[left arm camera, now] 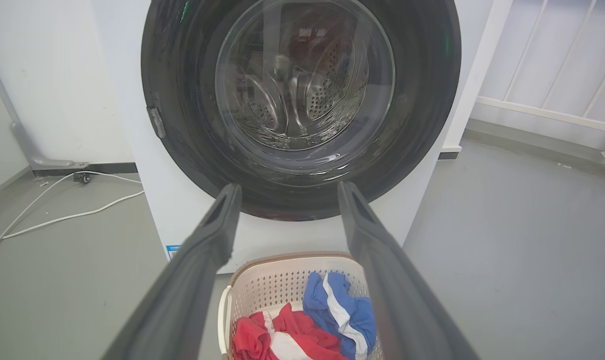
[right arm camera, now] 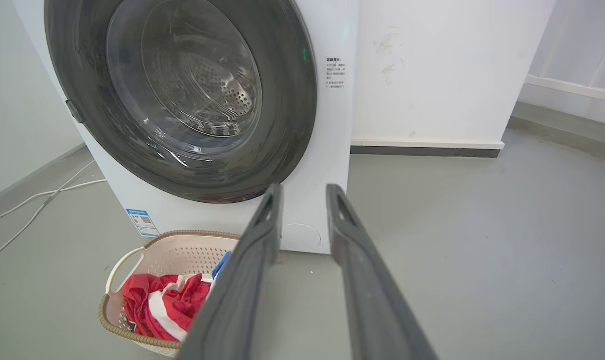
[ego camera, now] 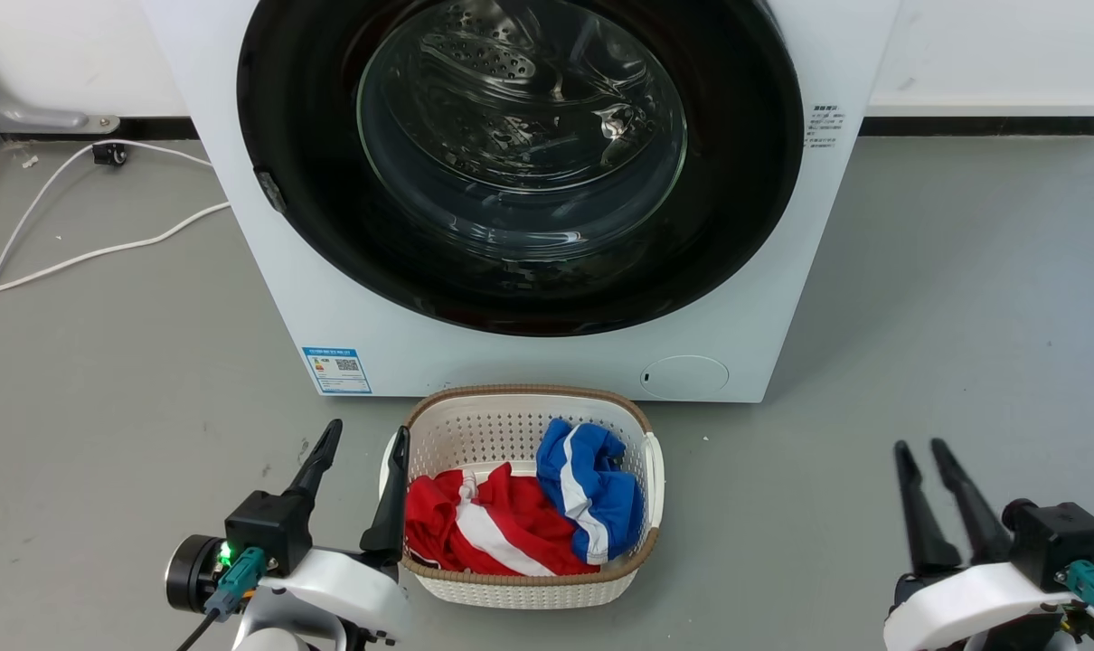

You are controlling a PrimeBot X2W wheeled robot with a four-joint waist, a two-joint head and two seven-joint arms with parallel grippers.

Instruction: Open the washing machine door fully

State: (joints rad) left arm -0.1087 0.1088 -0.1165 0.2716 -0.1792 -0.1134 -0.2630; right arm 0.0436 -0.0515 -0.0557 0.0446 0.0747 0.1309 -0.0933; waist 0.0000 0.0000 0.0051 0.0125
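Observation:
The white washing machine (ego camera: pixel 511 366) stands straight ahead, and its round glossy black washing machine door (ego camera: pixel 520 136) lies flat against the front, shut, with the steel drum visible through the glass bowl. A small grey catch (ego camera: pixel 269 188) sits on the door's left rim. Low at the left, my left gripper (ego camera: pixel 367 430) is open and holds nothing, its fingers beside the laundry basket; in its wrist view the left gripper (left arm camera: pixel 288 187) points at the door's (left arm camera: pixel 302 100) lower edge. My right gripper (ego camera: pixel 919 445) sits low at the right, open by a narrow gap and empty, well short of the machine (right arm camera: pixel 322 165).
A white laundry basket (ego camera: pixel 529 402) with red and blue clothes (ego camera: pixel 511 520) stands on the grey floor right before the machine, between my arms. White cables (ego camera: pixel 77 258) trail across the floor at the left. A white wall and a railing (left arm camera: pixel 547 112) lie to the right.

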